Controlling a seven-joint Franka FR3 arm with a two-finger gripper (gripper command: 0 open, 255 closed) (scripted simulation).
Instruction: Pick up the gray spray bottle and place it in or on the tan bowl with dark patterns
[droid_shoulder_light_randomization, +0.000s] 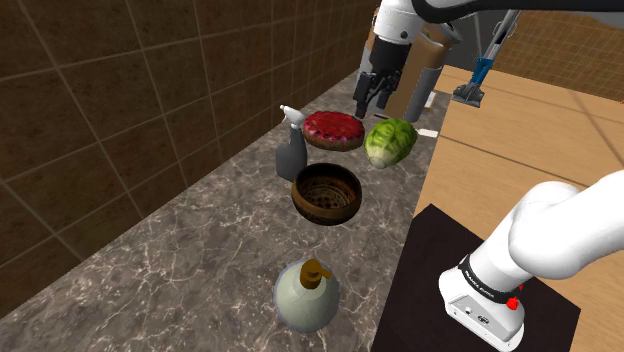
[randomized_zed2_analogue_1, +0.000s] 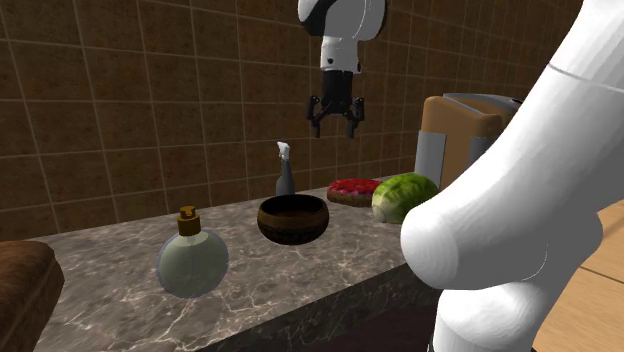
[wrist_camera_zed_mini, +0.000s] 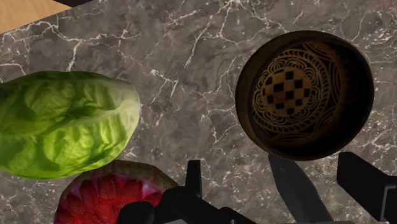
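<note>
Spray bottle (droid_shoulder_light_randomization: 291, 150): gray tapered body, pale trigger head, upright, just beside the bowl (droid_shoulder_light_randomization: 322, 213) on its tiled wall (droid_shoulder_light_randomization: 150, 100) side.
Bowl: dark brown outside, tan checks and scrolls inside.
Gripper (droid_shoulder_light_randomization: 372, 97): high over the bowl's far side, jaws apart, empty.

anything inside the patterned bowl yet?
Nothing: the bowl is empty, its checkered bottom bare. The spray bottle stands beside it on the counter. Part of the inner wall is in shadow.
</note>
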